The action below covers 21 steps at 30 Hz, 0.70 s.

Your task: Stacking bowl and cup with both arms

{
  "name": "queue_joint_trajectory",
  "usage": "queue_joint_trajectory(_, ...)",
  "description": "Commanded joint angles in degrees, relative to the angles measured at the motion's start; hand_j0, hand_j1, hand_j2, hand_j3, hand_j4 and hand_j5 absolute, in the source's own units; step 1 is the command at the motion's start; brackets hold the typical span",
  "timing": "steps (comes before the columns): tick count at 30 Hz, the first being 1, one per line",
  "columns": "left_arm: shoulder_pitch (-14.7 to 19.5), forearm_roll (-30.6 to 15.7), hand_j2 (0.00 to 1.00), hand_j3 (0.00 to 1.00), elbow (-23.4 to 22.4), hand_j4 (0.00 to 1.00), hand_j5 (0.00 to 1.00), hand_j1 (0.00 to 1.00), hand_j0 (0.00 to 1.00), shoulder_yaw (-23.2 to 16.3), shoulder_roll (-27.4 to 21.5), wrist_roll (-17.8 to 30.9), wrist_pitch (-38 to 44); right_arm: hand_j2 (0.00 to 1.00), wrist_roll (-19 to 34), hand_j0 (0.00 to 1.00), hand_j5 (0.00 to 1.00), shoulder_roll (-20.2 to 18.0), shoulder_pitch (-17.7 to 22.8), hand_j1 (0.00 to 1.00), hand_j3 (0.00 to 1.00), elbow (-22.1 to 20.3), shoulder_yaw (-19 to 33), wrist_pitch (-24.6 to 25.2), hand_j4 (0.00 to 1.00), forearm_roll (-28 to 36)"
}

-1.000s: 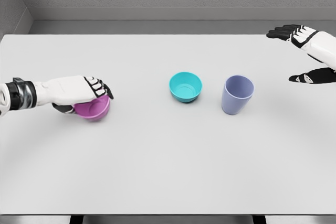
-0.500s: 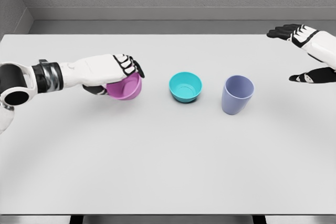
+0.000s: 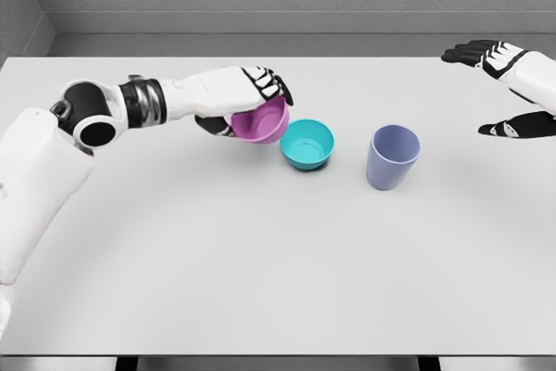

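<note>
In the head view I see my left hand with its fingers curled over the rim of the round pink plastic bowl, gripping it. The bowl has its opening facing up and sits just left of the round teal plastic bowl; whether the two touch, I cannot tell. The teal bowl stands upright on the plain white table. The tall lavender plastic cup stands upright near the teal bowl, on its right and apart from it. My right hand hovers well right of the teal bowl, beyond the cup, fingers spread and empty.
</note>
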<state>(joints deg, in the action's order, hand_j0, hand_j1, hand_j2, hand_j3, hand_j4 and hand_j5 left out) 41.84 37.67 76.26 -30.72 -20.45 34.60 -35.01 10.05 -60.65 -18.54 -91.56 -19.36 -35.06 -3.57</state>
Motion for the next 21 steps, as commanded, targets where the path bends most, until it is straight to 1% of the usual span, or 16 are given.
queue_joint_trajectory(1, 0.00, 2.41, 0.18, 0.18, -2.61, 0.18, 0.18, 0.18, 0.18, -0.05, 3.13, -0.32, 0.01, 1.00, -0.03, 1.00, 1.00, -0.08, 0.00, 1.00, 1.00, -0.02, 0.03, 0.06, 1.00, 0.41)
queue_joint_trajectory(3, 0.44, 4.87, 0.18, 0.18, -3.40, 0.18, 0.18, 0.18, 0.18, -0.13, 5.24, -0.32, 0.01, 1.00, -0.03, 1.00, 1.00, -0.08, 0.00, 1.00, 1.00, -0.02, 0.03, 0.06, 1.00, 0.41)
queue_joint_trajectory(4, 0.53, 4.96, 0.18, 0.18, -4.02, 0.18, 0.18, 0.18, 0.18, -0.57, 5.51, -0.32, 0.01, 1.00, -0.03, 1.00, 1.00, -0.08, 0.00, 1.00, 1.00, -0.02, 0.03, 0.06, 1.00, 0.41)
queue_joint_trajectory(7, 1.67, 7.42, 0.19, 0.19, -8.23, 0.19, 0.19, 0.19, 0.19, -0.92, 8.41, -0.32, 0.01, 1.00, -0.03, 1.00, 1.00, -0.08, 0.00, 1.00, 1.00, -0.02, 0.03, 0.06, 1.00, 0.41)
queue_joint_trajectory(8, 2.11, 7.42, 0.19, 0.19, -8.59, 0.19, 0.19, 0.19, 0.19, -1.54, 8.94, -0.32, 0.01, 1.00, -0.03, 1.00, 1.00, 0.00, 0.00, 1.00, 1.00, -0.02, 0.03, 0.06, 1.00, 0.41)
queue_joint_trajectory(9, 2.20, 7.51, 0.19, 0.19, -8.68, 0.19, 0.19, 0.19, 0.19, -2.42, 9.29, -0.23, 0.01, 1.00, -0.03, 1.00, 1.00, -0.08, 0.00, 1.00, 1.00, -0.02, 0.03, 0.06, 1.00, 0.41)
queue_joint_trajectory(14, 2.20, 7.60, 0.19, 0.19, -8.68, 0.19, 0.19, 0.19, 0.19, -2.51, 10.61, -0.23, 0.01, 1.00, -0.03, 1.00, 1.00, -0.08, 0.00, 1.00, 1.00, -0.02, 0.03, 0.06, 1.00, 0.41)
queue_joint_trajectory(21, 3.52, 6.63, 0.20, 0.20, -8.68, 0.20, 0.20, 0.20, 0.20, -2.95, 10.52, -0.32, 0.01, 1.00, -0.03, 1.00, 1.00, -0.08, 0.00, 1.00, 1.00, -0.02, 0.03, 0.06, 1.00, 0.41)
